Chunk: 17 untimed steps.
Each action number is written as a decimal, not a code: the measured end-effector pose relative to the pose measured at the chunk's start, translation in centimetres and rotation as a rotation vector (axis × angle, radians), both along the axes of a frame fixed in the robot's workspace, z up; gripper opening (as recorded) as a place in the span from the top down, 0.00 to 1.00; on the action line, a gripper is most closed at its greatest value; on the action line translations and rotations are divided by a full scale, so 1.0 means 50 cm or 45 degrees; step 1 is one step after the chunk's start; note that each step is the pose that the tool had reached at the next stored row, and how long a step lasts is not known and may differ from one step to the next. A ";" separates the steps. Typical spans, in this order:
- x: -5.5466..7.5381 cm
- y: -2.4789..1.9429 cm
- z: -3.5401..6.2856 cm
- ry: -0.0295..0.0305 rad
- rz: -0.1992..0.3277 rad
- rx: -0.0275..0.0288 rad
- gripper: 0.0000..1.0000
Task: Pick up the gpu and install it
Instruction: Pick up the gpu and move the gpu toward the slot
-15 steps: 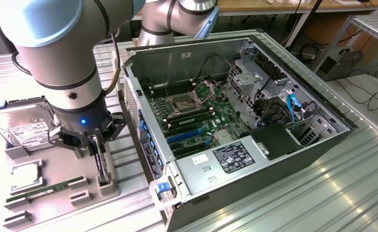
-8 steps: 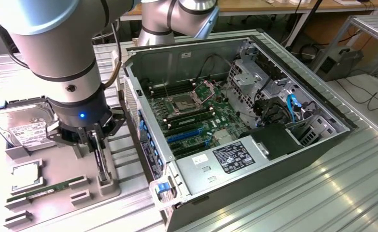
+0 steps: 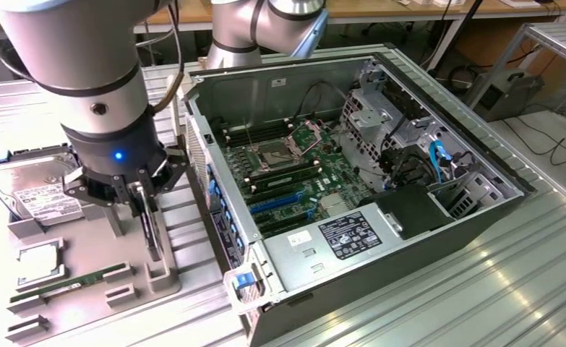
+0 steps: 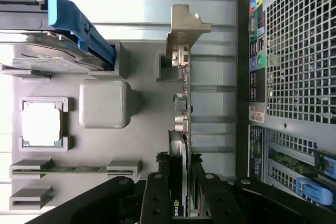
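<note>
Starts with the counter (image 3: 524, 289), which carries the open computer case (image 3: 360, 289), side panel off and motherboard bare. Carries also, just beside the computer case on the exterior view's left of it, a grey holder tray (image 3: 85, 238).

Above that tray, near the case's perforated wall, find the hand (image 4: 180, 205). Looks clenched on the gpu (image 4: 181, 103), one finger against each face of the thin board. Holds the gpu upright, lower edge out of the tray's slot, outside the computer case and already lifted clear, as far as can be judged. Grips well along the card from the silver bracket (image 4: 186, 24).

Risks from here, by judgement:
- Could swing or sag at the bracket end, given so off-centre a hold.
- Could slip outright, given a narrow pinch on a flat board.
- Could catch the bracket on the case's rim going in.
- Could meet the blue slots (image 3: 277, 204) inside the computer case askew, if tilted in the grip, and bend contacts.
- Little threat to the hard drive (image 3: 37, 195) or the RAM stick (image 3: 71, 283), both farther from the computer case than the gpu.
</note>
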State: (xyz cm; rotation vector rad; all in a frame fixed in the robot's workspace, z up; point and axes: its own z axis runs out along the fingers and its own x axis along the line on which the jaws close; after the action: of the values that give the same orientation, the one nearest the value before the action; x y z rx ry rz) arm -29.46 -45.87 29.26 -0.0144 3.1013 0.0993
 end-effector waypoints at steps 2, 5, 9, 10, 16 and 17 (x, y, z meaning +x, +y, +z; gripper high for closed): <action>0.000 -0.0021 0.018 0.0000 0.002 0.0044 0.74; 0.002 -0.0058 0.048 -0.0001 0.004 0.0102 0.74; 0.007 -0.0154 0.096 -0.0001 0.006 0.0142 0.74; 0.008 -0.0179 0.106 -0.0001 0.006 0.0144 0.74; 0.024 -0.0376 0.164 0.0012 0.006 0.0153 0.74; 0.027 -0.0408 0.174 0.0018 0.006 0.0152 0.74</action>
State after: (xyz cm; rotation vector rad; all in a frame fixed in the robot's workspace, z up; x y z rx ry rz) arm -28.09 -47.91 37.93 -0.0212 3.1022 0.1180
